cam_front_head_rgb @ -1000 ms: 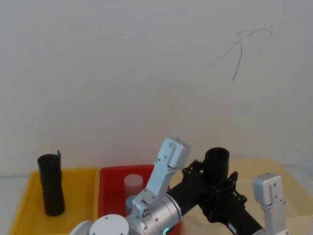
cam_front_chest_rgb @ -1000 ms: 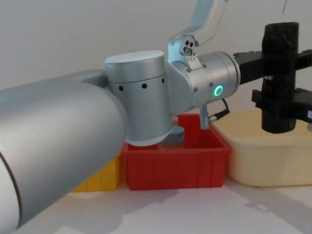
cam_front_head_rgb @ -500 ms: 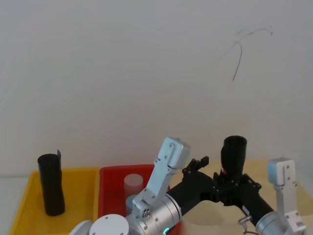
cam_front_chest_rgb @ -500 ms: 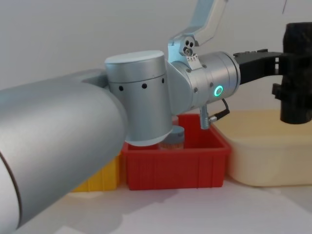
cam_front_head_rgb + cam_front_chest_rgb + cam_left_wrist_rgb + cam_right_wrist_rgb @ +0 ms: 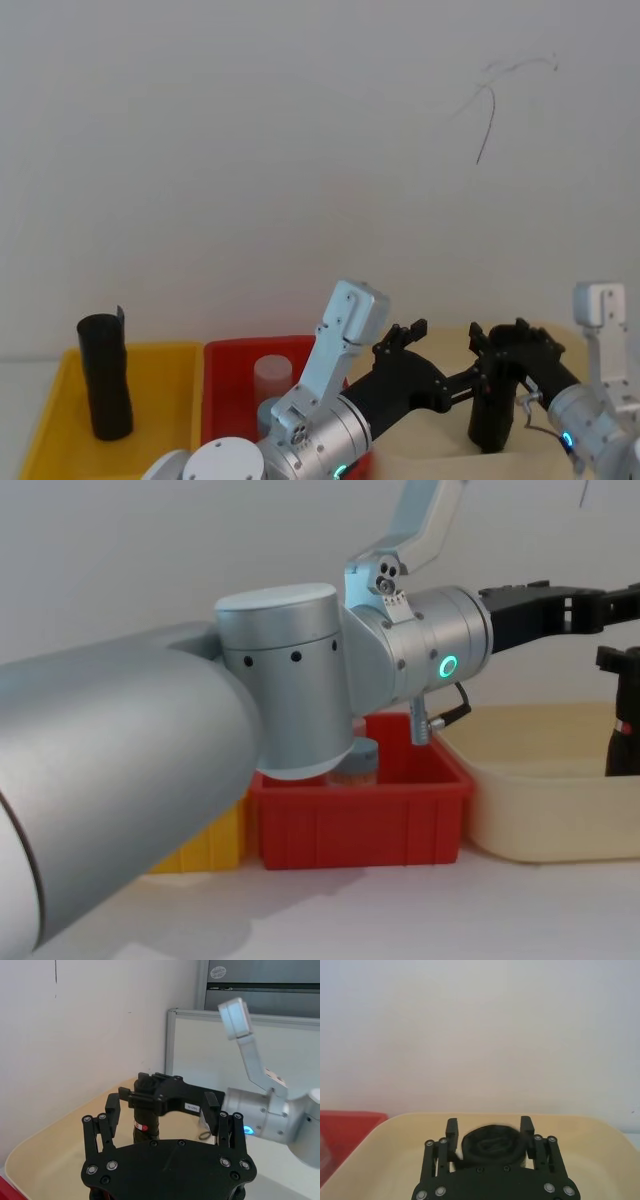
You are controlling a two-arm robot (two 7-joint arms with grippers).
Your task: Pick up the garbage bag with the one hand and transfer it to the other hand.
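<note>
Right end effector (image 5: 489, 1130): we see it pinching the garbage bag (image 5: 492, 410).
Left end effector (image 5: 440, 353): spread, empty, alongside.
Red label (image 5: 142, 1126): writing unreadable.

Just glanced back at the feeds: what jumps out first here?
The right gripper is clamped on the upright garbage bag, low inside the beige tray on the right. Close beside it the left gripper hangs open and empty. Far left, a slimmer black roll stands in the yellow tray.

garbage bag (image 5: 625, 750) cut off by chest view's right edge, jar (image 5: 357, 765) half hidden behind left arm (image 5: 150, 780)
</note>
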